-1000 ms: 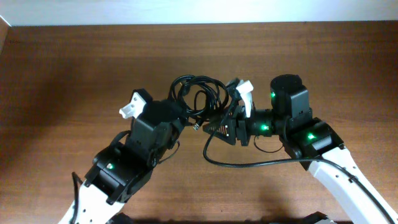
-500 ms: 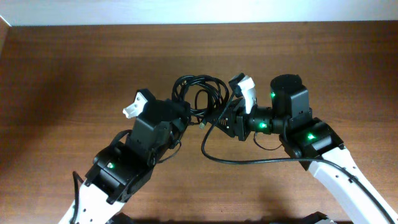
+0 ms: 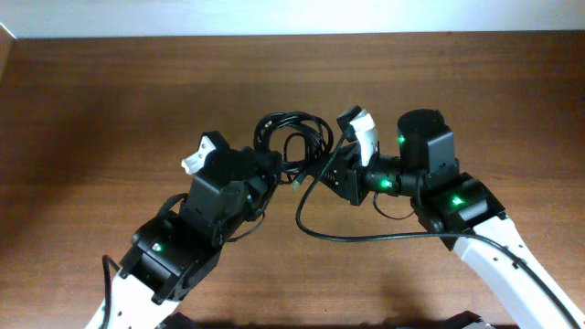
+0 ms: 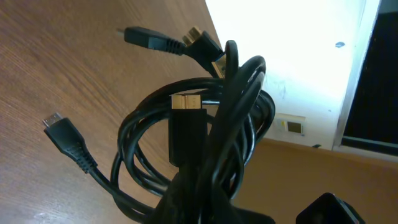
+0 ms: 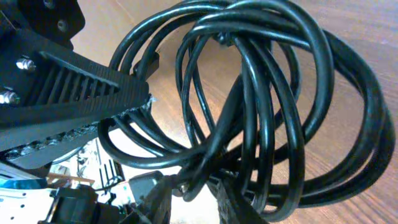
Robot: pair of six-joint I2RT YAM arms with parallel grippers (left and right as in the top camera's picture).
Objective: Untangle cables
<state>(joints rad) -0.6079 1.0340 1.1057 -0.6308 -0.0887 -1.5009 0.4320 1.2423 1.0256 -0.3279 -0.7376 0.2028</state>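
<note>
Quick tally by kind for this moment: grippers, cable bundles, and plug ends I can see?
Grippers: 2 (left gripper, right gripper)
Tangled cable bundle: 1
Plug ends showing in the left wrist view: 5
Total: 8

Cables point(image 4: 239, 93): smooth, glossy black plastic sheath. Plug point(image 4: 186, 124): matt black, gold metal tip. Table point(image 3: 110, 100): brown wood grain, satin.

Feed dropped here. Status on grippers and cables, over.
Left gripper shut on cable bundle. Right gripper jaws around its strands, grip unclear. Bundle tangled, plug ends loose.
</note>
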